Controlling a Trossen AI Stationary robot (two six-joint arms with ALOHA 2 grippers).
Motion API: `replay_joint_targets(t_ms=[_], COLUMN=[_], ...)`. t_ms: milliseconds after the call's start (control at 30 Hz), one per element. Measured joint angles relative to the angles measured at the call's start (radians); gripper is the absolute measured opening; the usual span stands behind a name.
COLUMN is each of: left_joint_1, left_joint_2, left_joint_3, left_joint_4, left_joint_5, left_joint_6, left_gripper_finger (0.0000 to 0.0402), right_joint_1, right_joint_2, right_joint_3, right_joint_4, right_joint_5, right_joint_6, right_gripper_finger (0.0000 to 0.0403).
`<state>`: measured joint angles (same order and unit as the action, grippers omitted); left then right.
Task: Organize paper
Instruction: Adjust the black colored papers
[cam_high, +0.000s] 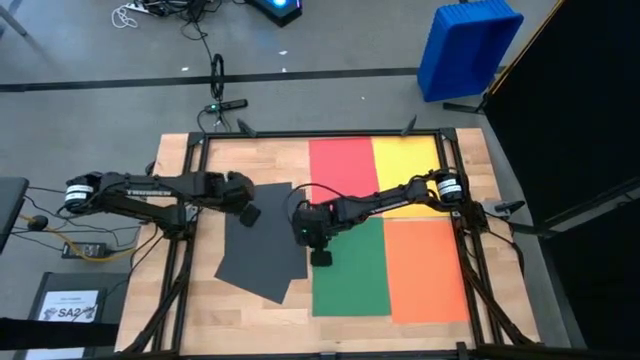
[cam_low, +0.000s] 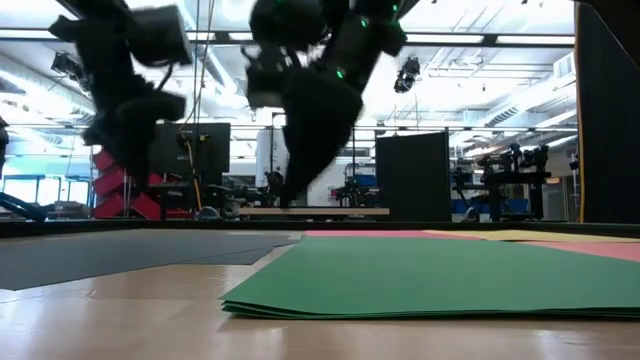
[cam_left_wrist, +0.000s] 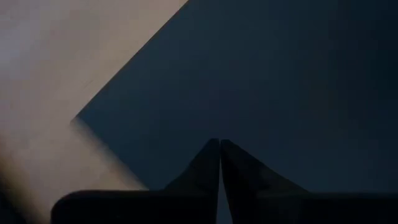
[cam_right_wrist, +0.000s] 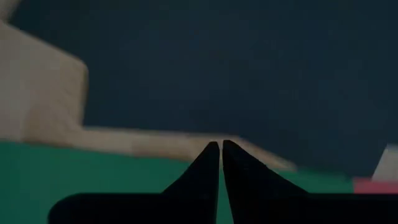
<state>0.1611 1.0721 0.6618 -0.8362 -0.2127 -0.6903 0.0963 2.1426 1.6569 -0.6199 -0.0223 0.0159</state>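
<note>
Dark grey paper (cam_high: 262, 240) skewed on table (cam_high: 190, 310) | L gripper (cam_left_wrist: 219, 149) pressed together | R gripper (cam_right_wrist: 220, 149) same

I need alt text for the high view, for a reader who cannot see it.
Seen from above, red, yellow, green and orange paper sheets form a block on a wooden table. Dark grey sheets lie askew beside them, under two closed robot hands, left hand and right hand.
</note>
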Motion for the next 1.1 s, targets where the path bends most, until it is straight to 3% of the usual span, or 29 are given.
replay_joint_targets(t_ms=[300, 467, 567, 900, 1100], left_joint_1=[-0.057, -0.065, -0.084, -0.106, -0.111], left_joint_2=[0.003, 0.004, 0.02, 0.265, 0.373], left_joint_3=[0.001, 0.001, 0.002, 0.001, -0.037], left_joint_4=[0.269, 0.303, 0.326, 0.366, 0.368], left_joint_5=[0.01, 0.039, 0.041, 0.123, 0.194], left_joint_6=[0.107, 0.107, 0.104, 0.124, 0.039], left_gripper_finger=[0.0, 0.0, 0.0, 0.0, 0.0], right_joint_1=[-0.005, 0.008, 0.016, 0.028, 0.028], right_joint_2=[0.031, 0.177, 0.195, 0.179, 0.179], right_joint_3=[0.083, 0.188, 0.23, 0.228, 0.228], right_joint_4=[0.051, -0.099, -0.148, -0.1, -0.113], right_joint_5=[-0.015, -0.047, -0.058, -0.064, -0.068], right_joint_6=[-0.002, 0.017, 0.039, 0.089, 0.127], right_gripper_finger=[0.0, 0.0, 0.0, 0.0, 0.0])
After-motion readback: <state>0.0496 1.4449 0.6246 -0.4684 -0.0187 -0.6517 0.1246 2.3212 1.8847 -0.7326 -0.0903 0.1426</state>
